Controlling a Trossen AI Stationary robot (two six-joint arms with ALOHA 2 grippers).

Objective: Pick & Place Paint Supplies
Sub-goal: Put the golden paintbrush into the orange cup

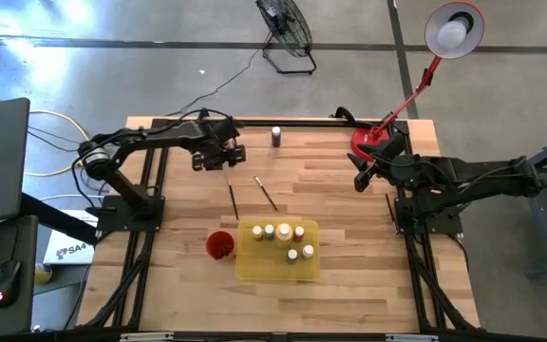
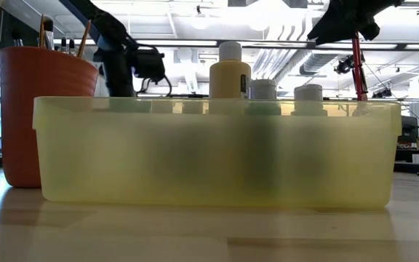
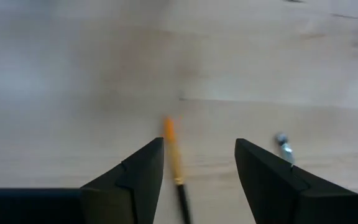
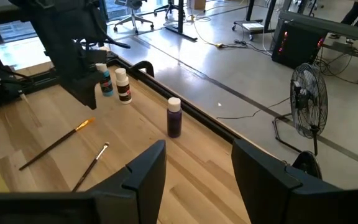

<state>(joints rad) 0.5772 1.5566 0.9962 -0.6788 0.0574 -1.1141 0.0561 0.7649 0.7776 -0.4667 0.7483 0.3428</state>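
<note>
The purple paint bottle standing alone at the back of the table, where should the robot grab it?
Probably around the dark body of the purple paint bottle, just below its pale cap, coming in level from the side. It stands upright with bare table all around it, so fingers fit on both sides. The right hand is open and already faces it.

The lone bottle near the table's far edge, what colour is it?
Dark purple bottle, pale cap; right wrist view.

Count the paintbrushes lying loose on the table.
2. The orange-tipped paintbrush lies by the left gripper, beyond the red cup; the second paintbrush lies beside it, beyond the yellow tray. Brushes standing in the cup are not counted.
</note>
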